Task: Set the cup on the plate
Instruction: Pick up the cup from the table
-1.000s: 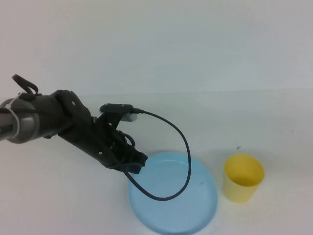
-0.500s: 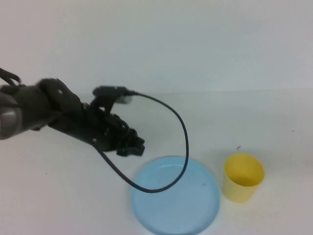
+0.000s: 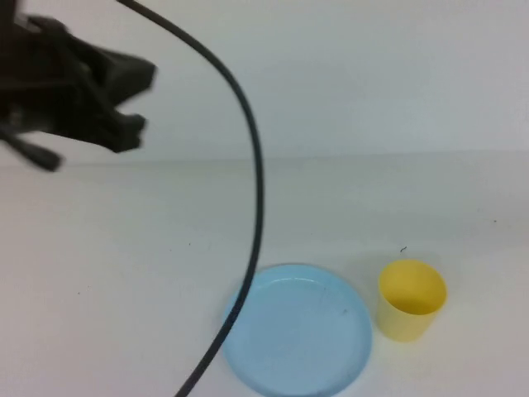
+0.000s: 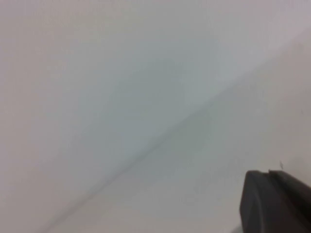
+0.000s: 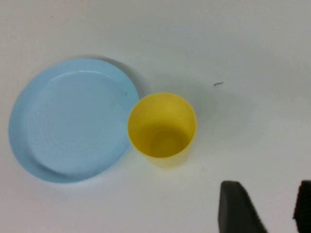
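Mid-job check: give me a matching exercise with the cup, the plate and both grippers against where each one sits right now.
Things:
1. cup
2. plate
3. left gripper
4. right gripper

Places or states:
A. raised high at the far left, away from both objects
B. light blue, flat on the table, nothing on it
C. open, hovering above the table near the cup
D. yellow, upright on the table beside the plate

Pairs: 1-D, 2-B, 3-A, 4-C
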{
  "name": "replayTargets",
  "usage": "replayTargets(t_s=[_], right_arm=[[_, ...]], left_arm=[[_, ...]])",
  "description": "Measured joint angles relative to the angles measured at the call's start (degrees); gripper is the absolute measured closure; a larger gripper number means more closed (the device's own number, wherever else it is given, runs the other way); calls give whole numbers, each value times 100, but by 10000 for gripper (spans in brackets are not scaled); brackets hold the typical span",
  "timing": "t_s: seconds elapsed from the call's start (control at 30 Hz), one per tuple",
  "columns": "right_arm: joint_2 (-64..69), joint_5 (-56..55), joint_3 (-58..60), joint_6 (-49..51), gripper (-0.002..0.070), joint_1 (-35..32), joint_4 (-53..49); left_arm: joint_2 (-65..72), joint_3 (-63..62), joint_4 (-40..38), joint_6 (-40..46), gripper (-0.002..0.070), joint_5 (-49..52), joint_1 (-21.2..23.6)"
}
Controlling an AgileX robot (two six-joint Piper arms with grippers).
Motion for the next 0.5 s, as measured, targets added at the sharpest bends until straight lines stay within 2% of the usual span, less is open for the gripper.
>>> replayTargets(t_s=[0.13,0.27,0.37,0.5], right_arm=[[590,0,-441,-40,400,320,11],[1341,0,-910,-9,400,807,-128],[1953,0,-1261,243,399,1238,-593],[2637,48,-1724,936,398,1818,-1584]], left_arm=[[-812,0,400,-122,673,30,0],[-1263,0,607,-328,674,608,0],[-1583,26,894,-498,674,844,0],[-2233,450,1552,-875,675,468,0]])
